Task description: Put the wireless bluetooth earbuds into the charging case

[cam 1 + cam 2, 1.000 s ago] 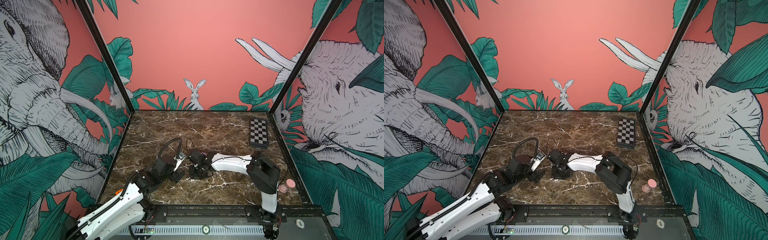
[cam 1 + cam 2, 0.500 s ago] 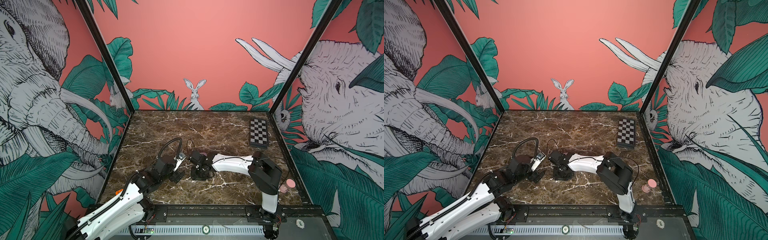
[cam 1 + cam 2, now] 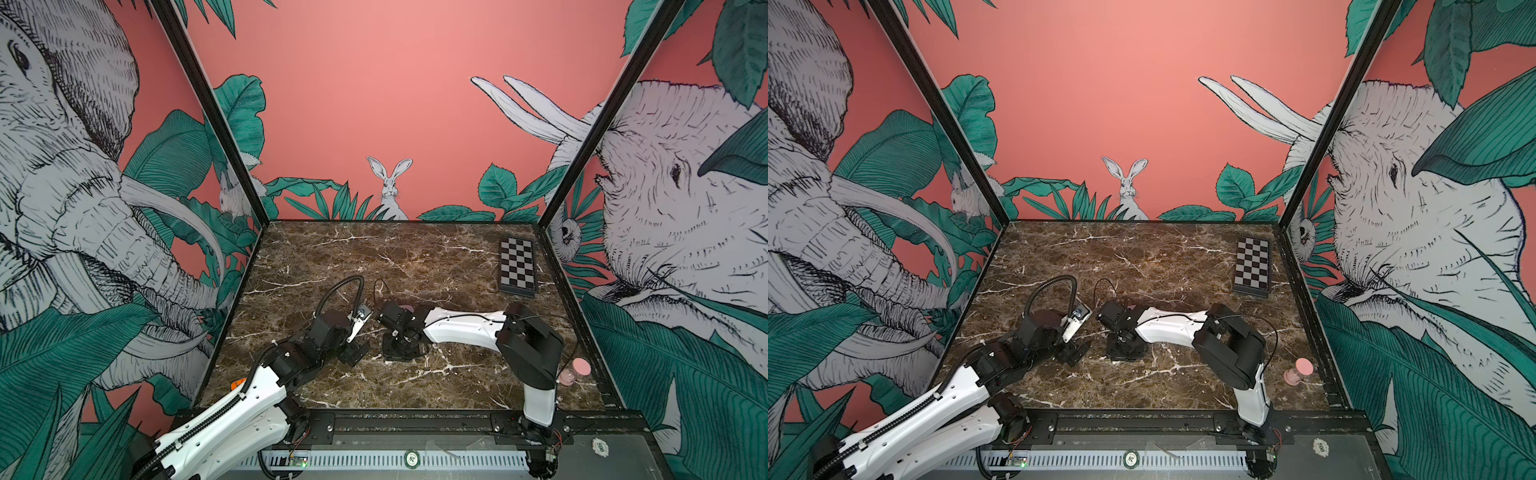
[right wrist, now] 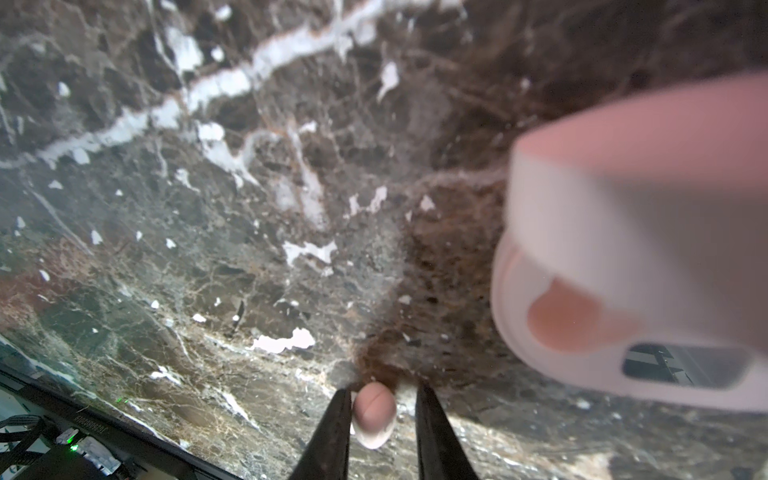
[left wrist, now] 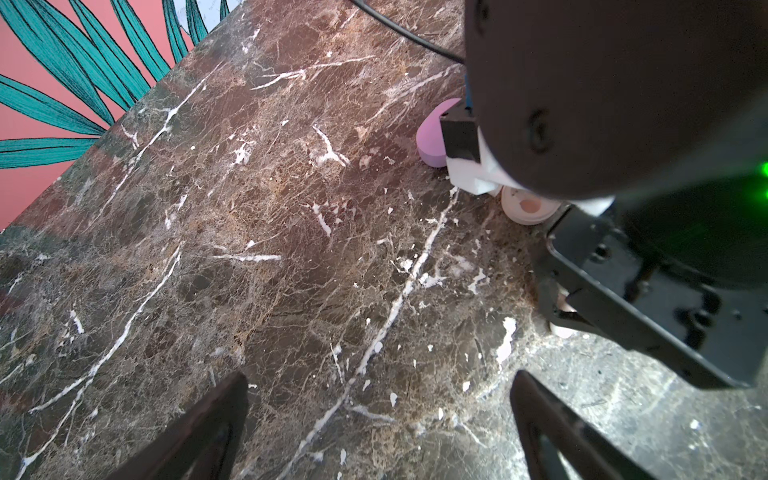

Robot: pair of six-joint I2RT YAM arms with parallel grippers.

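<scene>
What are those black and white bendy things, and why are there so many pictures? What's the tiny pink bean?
Those are two robot arms. Each ends in a gripper, a pincher with two fingers.

Two pictures come from two cameras above, looking down at the whole marble table. The other two come from small cameras on the arms' wrists, so they look very close up.

On the table are a checkered board, a closed lilac case and an open peach case.

The tiny bean is a peach earbud. The right gripper has a finger on each side of it, with a little gap on one side, so it does not look squeezed yet. The left gripper is wide open and holds nothing.
</scene>
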